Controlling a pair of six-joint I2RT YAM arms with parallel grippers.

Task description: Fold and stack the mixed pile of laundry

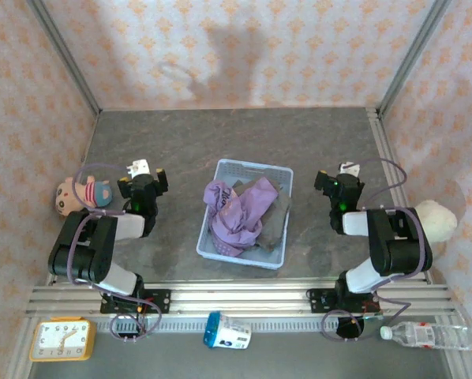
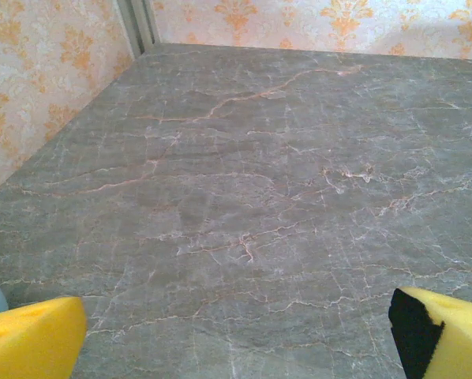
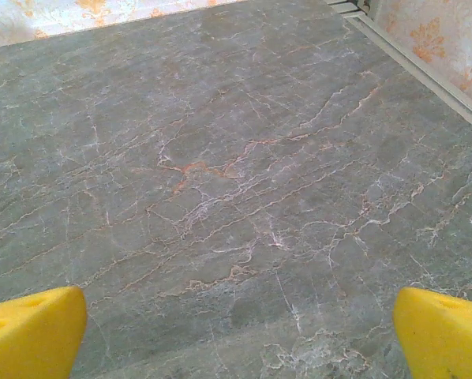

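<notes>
The mixed laundry pile lies crumpled in a light blue mesh basket at the table's middle. The lilac shirt fills the basket's left side. The grey-brown trousers lie on its right. My left gripper hovers left of the basket, apart from it, and is open. In the left wrist view the gripper has yellow pads spread wide over bare marble. My right gripper stands right of the basket, open too. In the right wrist view the gripper has fingertips far apart with nothing between them.
A pink plush toy sits by the left arm and a white plush by the right arm. On the near rail lie a yellow clock, a blue-and-white cup and a water bottle. Patterned walls enclose the grey marble table.
</notes>
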